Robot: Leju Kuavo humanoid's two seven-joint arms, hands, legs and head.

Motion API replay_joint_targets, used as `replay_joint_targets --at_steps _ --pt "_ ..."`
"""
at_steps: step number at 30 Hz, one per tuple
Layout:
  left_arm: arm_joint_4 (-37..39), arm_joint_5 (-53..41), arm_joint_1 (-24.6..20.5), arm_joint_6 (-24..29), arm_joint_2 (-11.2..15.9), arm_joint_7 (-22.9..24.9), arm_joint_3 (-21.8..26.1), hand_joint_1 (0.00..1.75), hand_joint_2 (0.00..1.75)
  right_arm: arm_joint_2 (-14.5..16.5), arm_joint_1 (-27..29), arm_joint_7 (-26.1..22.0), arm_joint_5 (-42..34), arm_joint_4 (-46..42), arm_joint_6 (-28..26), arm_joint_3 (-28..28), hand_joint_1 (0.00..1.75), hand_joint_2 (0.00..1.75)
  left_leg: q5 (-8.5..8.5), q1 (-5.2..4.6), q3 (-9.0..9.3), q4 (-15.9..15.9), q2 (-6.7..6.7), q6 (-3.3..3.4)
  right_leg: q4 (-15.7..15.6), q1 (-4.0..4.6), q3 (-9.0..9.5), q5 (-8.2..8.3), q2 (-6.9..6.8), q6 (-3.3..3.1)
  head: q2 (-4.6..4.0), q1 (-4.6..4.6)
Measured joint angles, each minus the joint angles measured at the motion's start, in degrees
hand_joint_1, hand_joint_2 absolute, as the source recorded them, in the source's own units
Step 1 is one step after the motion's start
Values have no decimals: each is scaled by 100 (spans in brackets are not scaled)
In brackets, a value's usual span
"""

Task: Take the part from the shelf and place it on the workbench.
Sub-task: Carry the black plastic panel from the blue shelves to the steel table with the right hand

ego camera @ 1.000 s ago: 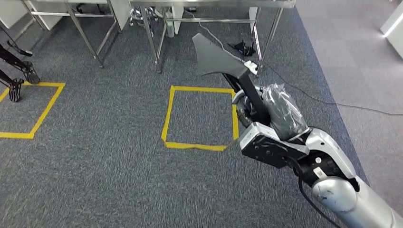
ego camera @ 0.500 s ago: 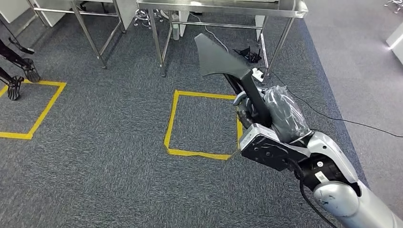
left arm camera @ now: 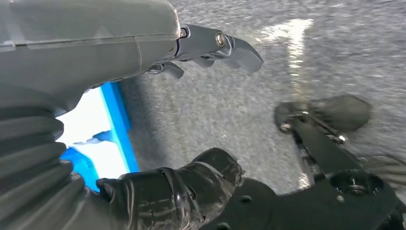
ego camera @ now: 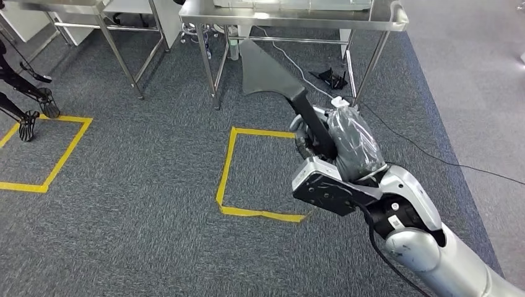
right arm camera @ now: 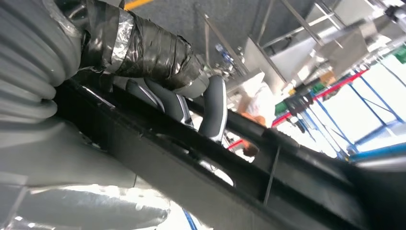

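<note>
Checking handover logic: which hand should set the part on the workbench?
Right. The right hand already grips the black part and holds it out toward the steel workbench ahead. The left hand hangs over the carpet, holding nothing.

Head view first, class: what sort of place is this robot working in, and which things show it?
Probably a workshop or robot test floor: steel workbenches on grey carpet, yellow tape squares marking the floor, and a cable trailing across it. The right hand holds a black part.
</note>
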Motion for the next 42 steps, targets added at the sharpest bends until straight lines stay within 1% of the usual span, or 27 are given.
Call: replay_joint_targets --at_steps 2,3,4,5,7,8,10,11,13,15,17,19,20,21,23,25,28,29,31,33,35,36,37,39,40,41,42 --pt "0 -1 0 2 0 -13 -1 0 175 35 -17 -5 5 51 -2 36 175 175 -244 25 -470 649 19 -62 -3 -1 57 -69 -10 -28 0 -10" --pt "0 -1 8 3 0 -16 -1 0 175 55 -16 -5 5 74 -2 57 175 175 -352 38 -663 843 27 -79 -3 -2 94 -110 -9 -29 0 -10" --pt "1 -1 20 3 0 -17 -2 0 175 74 -14 -6 5 97 -2 80 175 175 -370 48 -771 865 36 -86 -2 -4 144 -155 -4 -24 0 -11" --pt "1 -1 33 3 2 -19 -2 0 175 87 -14 -6 5 116 -2 100 175 175 -264 56 -781 702 44 -87 -2 -6 206 -202 0 -14 0 -12" --pt "2 0 50 1 8 -21 -2 0 175 107 -22 -5 10 150 0 126 175 175 254 61 -593 -17 67 -60 -5 -11 335 -304 2 20 0 -12" --pt "3 2 54 1 12 -22 -2 0 175 114 -31 -4 16 166 5 135 175 175 403 48 -500 -319 80 -37 -5 -7 392 -352 6 47 0 -10" --pt "8 5 51 -2 23 -22 -2 0 175 131 -67 6 31 199 22 154 175 175 445 17 -393 -594 91 35 -2 0 474 -418 15 125 0 -8" --pt "9 6 51 -4 27 -22 -3 0 175 141 -83 13 36 215 31 163 175 175 372 5 -362 -602 85 82 18 5 518 -421 23 168 0 -3" --pt "10 6 59 -8 32 -20 -4 0 175 154 -118 25 40 242 43 170 175 175 439 13 -206 -668 64 193 158 -3 548 -424 23 234 1 5" --pt "11 7 55 -9 34 -19 -4 0 175 158 -172 34 48 266 62 174 175 175 440 19 -64 -691 56 275 574 -17 351 -519 26 274 1 35" --pt "11 10 39 -13 36 -19 -4 0 175 162 -226 48 55 288 94 178 175 175 372 15 1 -691 50 313 1205 -22 -102 -760 28 298 0 60" --pt "12 14 41 -17 36 -19 -4 0 175 164 -260 74 57 316 116 181 175 175 280 12 79 -689 32 319 1523 -22 -495 -976 28 314 0 67" --pt "12 15 50 -17 36 -19 -4 0 175 164 -276 88 58 331 119 181 175 175 228 12 138 -688 21 312 1435 -23 -575 -951 27 316 0 68" --pt "13 16 58 -18 36 -19 -4 0 175 164 -298 95 58 344 122 181 175 175 172 11 207 -687 13 300 1182 -21 -573 -794 27 306 0 68" --pt "13 17 64 -19 33 -19 -4 0 175 164 -345 98 59 367 134 182 175 175 49 9 343 -684 3 260 501 6 -469 -211 29 252 0 61" --pt "13 22 49 -26 31 -23 -4 0 175 164 -398 119 65 392 176 195 175 175 -59 5 426 -703 -5 197 129 52 -369 130 30 179 0 51" --pt "13 43 35 -36 42 -37 -4 0 175 162 -529 222 86 415 235 208 175 175 -34 0 475 -591 0 104 19 40 -195 111 42 84 0 55" --pt "13 52 32 -36 48 -43 -3 0 175 159 -599 263 93 422 248 209 175 175 25 2 400 -396 8 76 -18 19 -118 88 44 53 0 52" --pt "13 68 21 -38 55 -51 -2 0 175 152 -738 320 100 439 280 211 175 175 40 22 -12 221 24 23 -73 -6 30 17 42 9 0 46" --pt "13 82 24 -41 55 -53 -2 0 175 150 -815 360 104 459 307 211 175 175 -238 46 -523 784 38 -35 -100 -16 174 -104 43 -3 0 44" --pt "13 92 54 -43 55 -51 -2 0 175 149 -864 410 104 486 320 212 175 175 -555 71 -817 813 53 -82 -107 -29 367 -258 53 11 0 44" --pt "14 95 72 -43 55 -50 -2 0 175 147 -889 429 104 501 322 212 175 175 -538 80 -863 610 60 -97 -107 -37 479 -345 59 26 0 44" --pt "15 96 87 -43 55 -48 -2 0 175 146 -911 439 104 514 326 212 175 175 -320 85 -859 297 66 -98 -107 -46 592 -437 62 46 0 43" --pt "20 98 109 -41 56 -44 -2 0 175 142 -941 445 104 540 337 219 175 175 448 79 -822 -328 85 -68 -94 -46 775 -622 73 105 0 33" --pt "22 100 112 -40 57 -43 -2 0 175 140 -956 451 104 552 346 225 175 175 724 65 -788 -489 91 -32 -98 -39 840 -715 80 145 0 31" --pt "25 102 112 -39 57 -41 -2 0 175 138 -970 461 104 559 355 231 175 175 841 55 -753 -555 90 11 -81 -30 914 -768 87 186 0 27" --pt "25 103 105 -38 57 -39 -2 0 175 137 -995 474 104 564 364 237 175 175 779 47 -690 -539 86 59 -38 -25 965 -770 95 226 0 31"
